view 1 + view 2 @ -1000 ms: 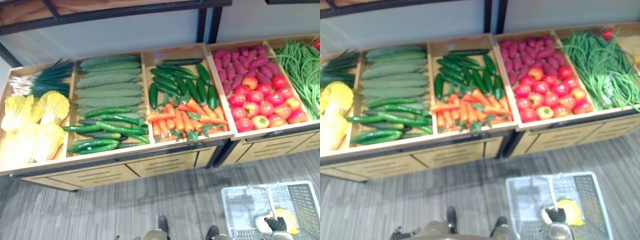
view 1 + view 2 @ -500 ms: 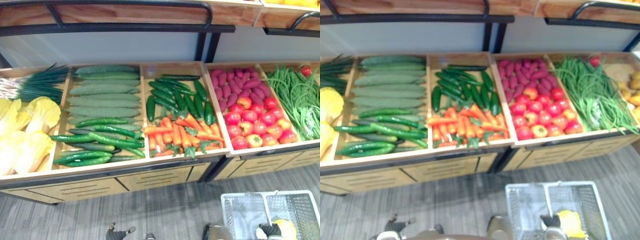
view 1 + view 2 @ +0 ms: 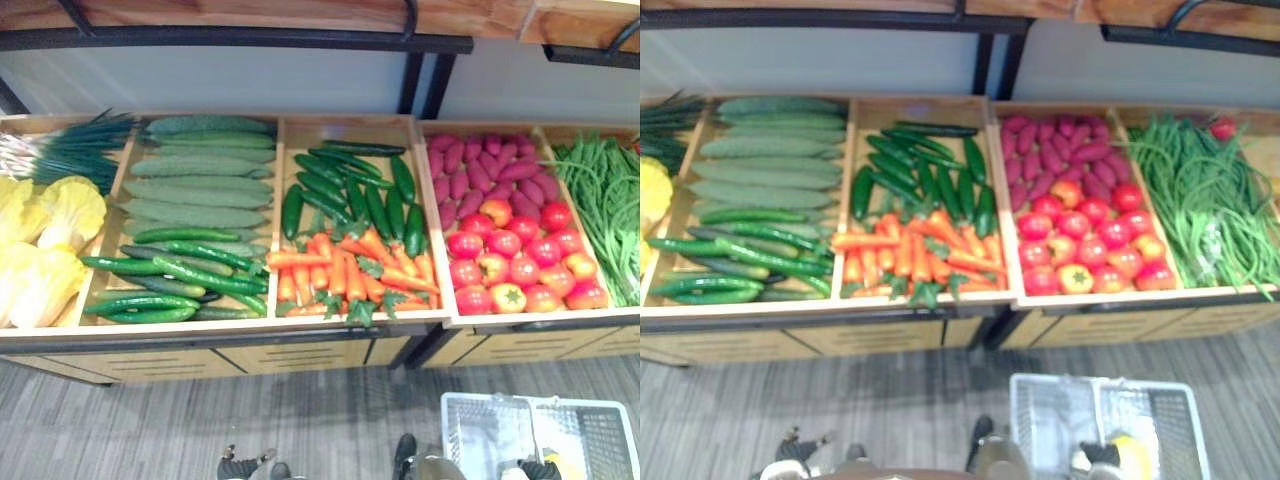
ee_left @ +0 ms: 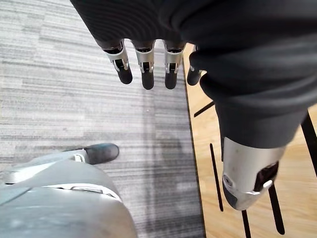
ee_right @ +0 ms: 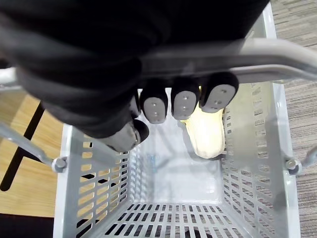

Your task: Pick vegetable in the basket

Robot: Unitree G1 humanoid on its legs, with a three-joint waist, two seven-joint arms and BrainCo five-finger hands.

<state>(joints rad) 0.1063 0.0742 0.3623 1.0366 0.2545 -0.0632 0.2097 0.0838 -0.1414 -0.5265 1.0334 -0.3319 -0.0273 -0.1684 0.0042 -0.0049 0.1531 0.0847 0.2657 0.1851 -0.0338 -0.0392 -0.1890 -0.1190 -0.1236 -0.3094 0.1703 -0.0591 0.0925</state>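
In the right wrist view, the right hand [image 5: 183,103] has its fingers curled round the smooth handle [image 5: 267,54] of the perforated grey basket [image 5: 99,183], with a pale yellow vegetable [image 5: 207,134] inside at centre frame, while the left hand [image 4: 143,69] hangs with straight fingers, holding nothing.

Matt pale wood shelf [image 3: 150,365]; smooth grey plastic basket [image 5: 99,193] — perforated; glossy cucumbers [image 3: 180,272]; ribbed carpet [image 4: 59,99]

Place: a grocery shop, at its produce display.
Display: slanted wooden display bins [image 3: 250,335], split by dividers.
Stock: dark green cucumbers [image 3: 350,195], orange carrots [image 3: 345,272], red tomatoes [image 3: 510,265], purple sweet potatoes [image 3: 480,165] and long green beans [image 3: 605,200], heaped by kind.
Carrier: grey plastic mesh shopping basket [image 3: 480,440].
Floor: grey striped carpet [image 3: 150,420].
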